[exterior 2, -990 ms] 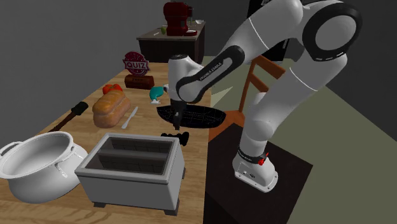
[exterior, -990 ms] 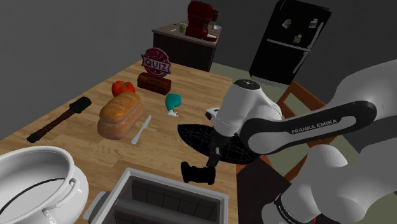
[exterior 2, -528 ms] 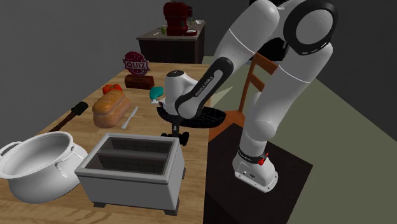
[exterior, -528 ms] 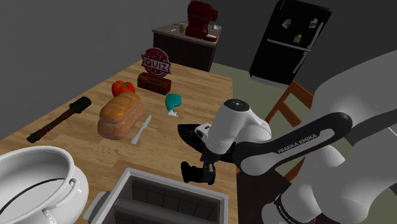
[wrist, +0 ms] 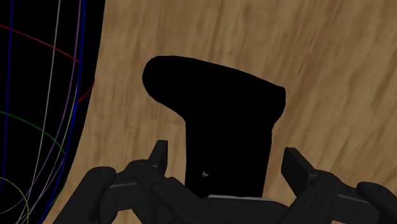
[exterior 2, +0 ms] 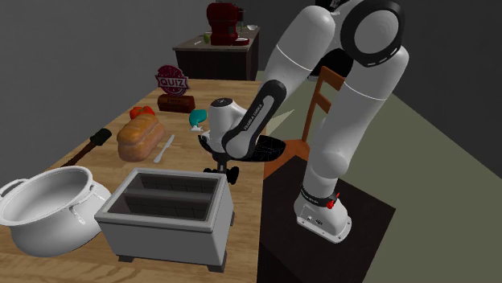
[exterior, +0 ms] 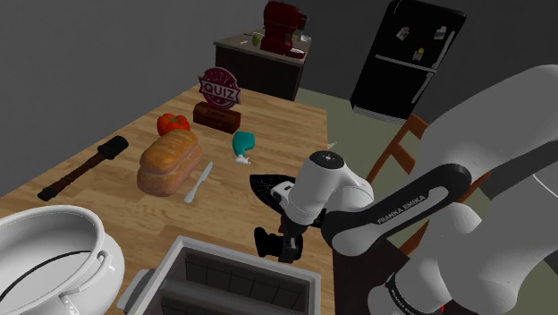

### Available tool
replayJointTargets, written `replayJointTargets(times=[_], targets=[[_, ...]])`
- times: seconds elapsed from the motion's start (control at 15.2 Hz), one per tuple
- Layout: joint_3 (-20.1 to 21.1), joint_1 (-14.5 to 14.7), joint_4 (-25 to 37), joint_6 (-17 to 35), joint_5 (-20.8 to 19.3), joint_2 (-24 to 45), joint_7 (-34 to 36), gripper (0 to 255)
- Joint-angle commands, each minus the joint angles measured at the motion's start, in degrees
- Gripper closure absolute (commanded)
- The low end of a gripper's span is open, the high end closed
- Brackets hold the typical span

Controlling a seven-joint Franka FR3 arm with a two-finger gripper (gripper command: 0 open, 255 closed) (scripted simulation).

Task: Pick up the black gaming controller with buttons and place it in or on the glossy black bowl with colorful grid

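**Gripper coming down over the controller, fingers open around it**

Compared with half a second before, the arm is folding lower and the gripper [exterior: 288, 247] is sinking to the table, while the controller is lying in the same place. In the shoulder view, going from the left, the large pale pot [exterior: 49, 255] and the grey open box [exterior: 234, 279] are standing at the near end of the wooden table [exterior: 125, 201]. The black gaming controller [exterior: 266, 242] is lying flat just beyond the box. The gripper is standing over its right part, and the black bowl with coloured grid lines [exterior: 266, 186] is resting just behind.

In the wrist view the fingers [wrist: 159, 156] are standing apart, one on each side of the controller's narrow part. A thin strip of wood seems to be showing beside each, so nothing is being held. This narrow part is running straight toward the palm, so I am judging that closing now would pinch it across its short width. The bowl is lying near but apart from the controller, so the carry is looking short.
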Motion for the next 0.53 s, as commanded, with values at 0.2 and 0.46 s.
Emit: replayJointTargets(times=[0.2, 0.46], targets=[[0.01, -0.01, 0.02, 0.07, -0.02, 0.08, 0.02, 0], [0.01, -0.01, 0.02, 0.07, -0.01, 0.08, 0.02, 255]])
